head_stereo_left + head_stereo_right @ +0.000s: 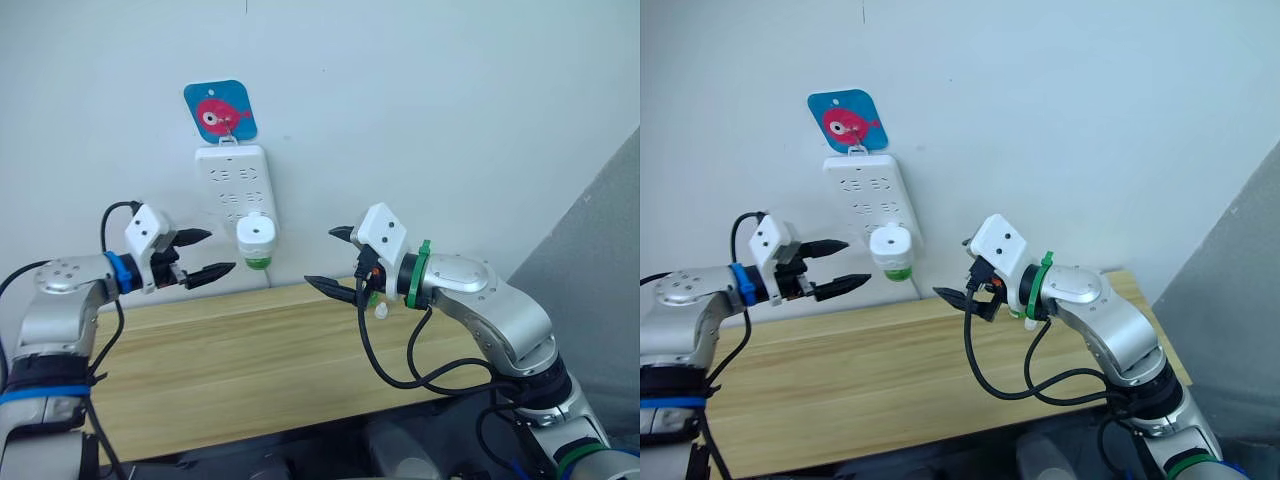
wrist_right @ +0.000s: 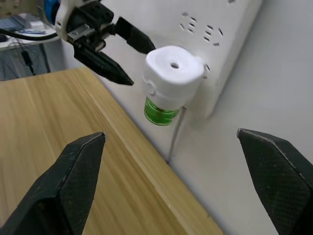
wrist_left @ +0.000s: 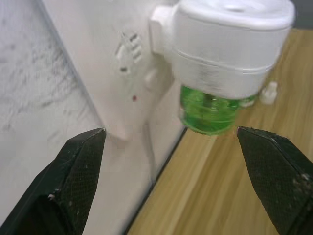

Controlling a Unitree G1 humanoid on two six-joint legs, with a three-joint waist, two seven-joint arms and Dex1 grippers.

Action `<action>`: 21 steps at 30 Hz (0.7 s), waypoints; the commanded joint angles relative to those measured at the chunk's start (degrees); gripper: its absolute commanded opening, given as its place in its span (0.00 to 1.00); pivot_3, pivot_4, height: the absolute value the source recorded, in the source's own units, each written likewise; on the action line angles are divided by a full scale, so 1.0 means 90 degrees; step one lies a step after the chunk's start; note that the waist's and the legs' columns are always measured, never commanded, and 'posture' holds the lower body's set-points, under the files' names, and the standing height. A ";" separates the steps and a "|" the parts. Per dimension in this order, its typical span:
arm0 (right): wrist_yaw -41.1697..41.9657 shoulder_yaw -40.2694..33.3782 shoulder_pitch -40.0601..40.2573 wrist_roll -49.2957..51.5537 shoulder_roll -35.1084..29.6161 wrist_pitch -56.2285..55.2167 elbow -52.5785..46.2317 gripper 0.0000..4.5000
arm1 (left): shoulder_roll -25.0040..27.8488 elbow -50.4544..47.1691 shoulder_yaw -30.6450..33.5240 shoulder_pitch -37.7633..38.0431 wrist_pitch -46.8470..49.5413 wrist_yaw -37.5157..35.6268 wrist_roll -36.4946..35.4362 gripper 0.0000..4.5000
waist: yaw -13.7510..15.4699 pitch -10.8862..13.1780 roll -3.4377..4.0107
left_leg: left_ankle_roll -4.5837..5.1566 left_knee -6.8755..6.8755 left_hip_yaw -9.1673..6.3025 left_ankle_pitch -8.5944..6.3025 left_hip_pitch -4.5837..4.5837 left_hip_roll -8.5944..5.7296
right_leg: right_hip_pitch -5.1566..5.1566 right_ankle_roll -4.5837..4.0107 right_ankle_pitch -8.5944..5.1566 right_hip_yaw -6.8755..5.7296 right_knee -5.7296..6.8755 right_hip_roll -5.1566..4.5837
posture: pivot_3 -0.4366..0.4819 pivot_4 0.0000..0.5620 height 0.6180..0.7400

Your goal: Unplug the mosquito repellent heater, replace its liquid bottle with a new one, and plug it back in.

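Heater [image 1: 256,236] was plugged into strip [image 1: 232,182], green bottle [image 1: 257,263] attached. Left gripper [image 1: 203,255] and right gripper [image 1: 335,258] spread, empty, beside it. All 3 steps left.

Head stereo pair: looks forward and down from above the wooden table [image 1: 250,360], facing the wall power strip [image 1: 232,185]. Left wrist view: close, facing the mosquito repellent heater [image 3: 227,49] plugged into that strip. Right wrist view: farther off, facing the same heater from its other side.
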 commanded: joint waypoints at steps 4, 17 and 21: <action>0.0222 0.0090 0.0116 -0.0035 0.0056 -0.0744 0.0072 1.00 | 0.0135 -0.1932 0.0977 0.1342 0.0301 0.0313 -0.0510 1.00 | 0.0061 0.0006 -0.0003 | 0.0000 -0.0004 0.0000 0.0000 0.0001 0.0008 | -0.0001 -0.0005 -0.0002 0.0001 0.0000 -0.0003 | 0.34 0.15 1.00; -0.0316 0.0792 -0.0183 -0.0892 0.1283 -0.1835 0.1838 0.04 | -0.0478 -0.4701 0.1699 0.3824 0.1074 0.1029 -0.1298 1.00 | 0.0562 0.0007 -0.0009 | -0.0004 -0.0003 0.0004 0.0002 0.0028 0.0007 | 0.0007 -0.0034 -0.0017 -0.0001 0.0027 0.0004 | 0.44 0.11 1.00; -0.0554 0.0766 -0.0401 -0.1178 0.1638 -0.2075 0.2450 0.01 | -0.0562 -0.4800 0.1690 0.3889 0.1116 0.1071 -0.1400 1.00 | 0.0672 0.0002 -0.0016 | -0.0008 -0.0002 0.0008 0.0005 0.0031 0.0007 | 0.0008 -0.0037 -0.0014 0.0001 0.0028 0.0005 | 0.45 0.10 1.00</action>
